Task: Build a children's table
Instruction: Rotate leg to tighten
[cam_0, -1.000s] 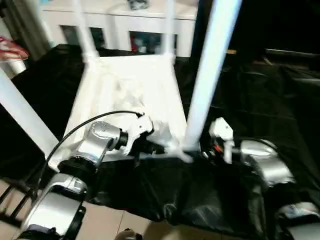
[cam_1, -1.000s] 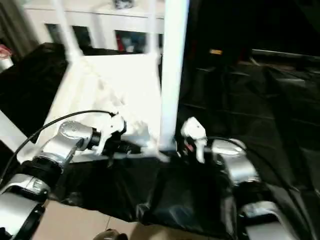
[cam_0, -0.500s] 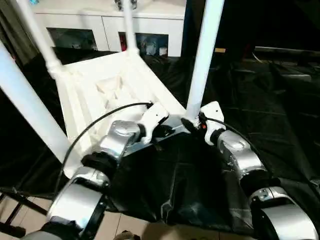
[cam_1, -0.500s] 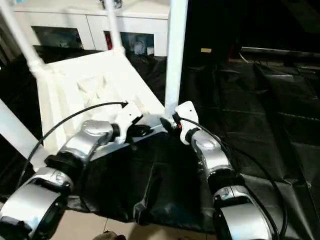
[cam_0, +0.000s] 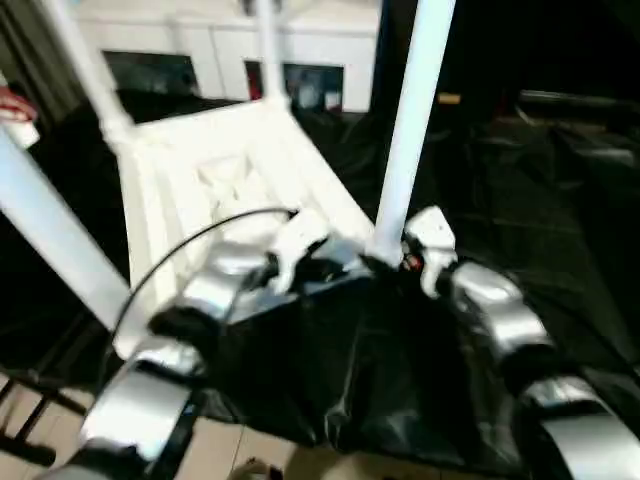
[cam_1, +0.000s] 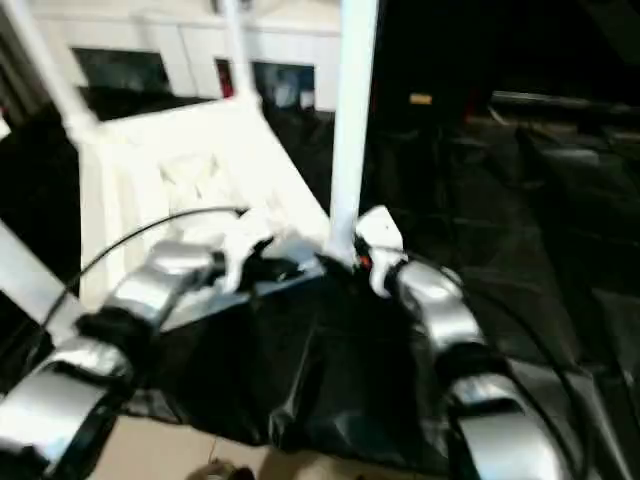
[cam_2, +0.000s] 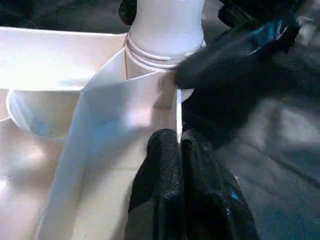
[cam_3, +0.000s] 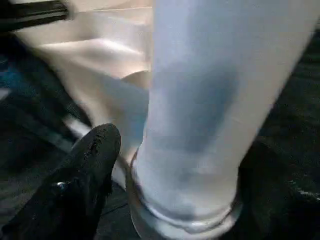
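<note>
The table top (cam_0: 225, 190) lies upside down on a surface draped in black sheeting (cam_0: 330, 380), ribbed underside up, with the white cabinet (cam_0: 240, 45) behind it. Legs stand up from its corner sockets: two at the far corners (cam_0: 92, 70) (cam_0: 268, 50), one at the near left (cam_0: 45, 230), and the near-right leg (cam_0: 412, 120), which is the one being worked on.

Left claw (cam_2: 179, 150): closed, its two black fingers pinching the thin upright wall of the table top just beside the near-right socket (cam_2: 157, 60). It appears to be holding the top as it shifts and turns.

Right claw (cam_3: 165, 165): jaws set wide on either side of the base of the near-right leg, just above the socket collar. One finger (cam_3: 87, 165) shows beside the leg with a sliver of space between; the picture is blurred there, so it cannot be said with certainty whether the pads press the leg or stand just clear of it.

Step in hand, as judged: seating the fourth and last leg. Its foot sits in the socket and it stands roughly upright, so the build looks close to done.

Next move, as judged: confirm the leg is driven fully home, with a firm press or twist downward if it is not, while the left claw braces the top. After that, both claws must let go before the table is turned onto its feet.
</note>
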